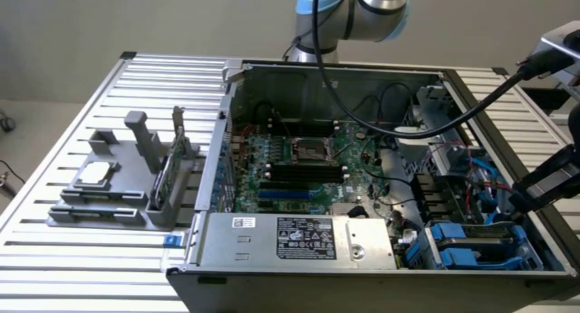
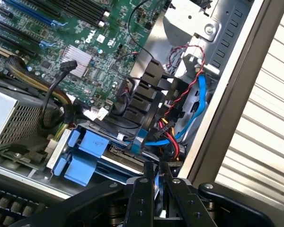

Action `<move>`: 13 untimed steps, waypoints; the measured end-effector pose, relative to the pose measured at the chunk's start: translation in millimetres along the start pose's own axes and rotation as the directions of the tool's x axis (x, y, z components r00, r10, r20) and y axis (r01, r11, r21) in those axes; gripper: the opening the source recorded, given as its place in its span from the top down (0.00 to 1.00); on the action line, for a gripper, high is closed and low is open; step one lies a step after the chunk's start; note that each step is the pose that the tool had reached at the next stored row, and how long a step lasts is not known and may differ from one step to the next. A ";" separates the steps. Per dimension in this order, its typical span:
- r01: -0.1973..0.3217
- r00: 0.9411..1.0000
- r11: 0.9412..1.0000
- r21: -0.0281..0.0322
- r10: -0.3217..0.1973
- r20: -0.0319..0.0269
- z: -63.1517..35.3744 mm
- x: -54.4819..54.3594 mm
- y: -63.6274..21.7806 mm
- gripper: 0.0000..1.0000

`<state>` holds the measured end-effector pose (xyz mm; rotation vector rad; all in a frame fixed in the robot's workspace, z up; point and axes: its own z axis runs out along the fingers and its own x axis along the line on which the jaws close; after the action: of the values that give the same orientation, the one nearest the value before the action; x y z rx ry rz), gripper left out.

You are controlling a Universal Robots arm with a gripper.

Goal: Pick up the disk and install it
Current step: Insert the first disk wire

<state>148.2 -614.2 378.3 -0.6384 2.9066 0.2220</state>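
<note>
Open computer case [image 1: 363, 286] lies on its side on the slatted metal worktop [image 1: 64, 259], taking up the middle and the exterior view's right of it. Motherboard [image 1: 299, 163] is exposed, and a silver power supply [image 1: 299, 238] with a label sits along the case side nearest the worktop's front edge.

The disk [image 2: 85, 158] is in the drive bay at the case corner by that front edge, on the exterior view's right, next to the power supply. Mostly its blue carrier parts are visible, plus a pale strip of edge.

The end effector [image 2: 155, 166] hovers over the same corner, just beside the bay, above a bundle of blue cable [image 2: 200, 94] and red wires. Its fingers [image 2: 144, 189] are drawn nearly together with only a slim slit between the tips, and nothing is visibly clamped in them. I can't tell if the tips touch the disk.

The arm [image 1: 354, 14] comes in from the worktop's far edge, with a black hose [image 1: 435, 126] looping over the case.

A grey fixture [image 1: 100, 208] stands near the worktop's edge on the exterior view's left, well apart from the case. A small silver square chip [image 1: 95, 174] lies flat on it, and a thin board [image 1: 168, 177] stands upright in a slot.
</note>
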 end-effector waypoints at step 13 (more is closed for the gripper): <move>-0.131 0.991 0.991 0.015 0.130 0.020 3.5 1.0 -1.1 0.79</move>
<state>148.2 -615.0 374.6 -0.4413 2.9314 0.2192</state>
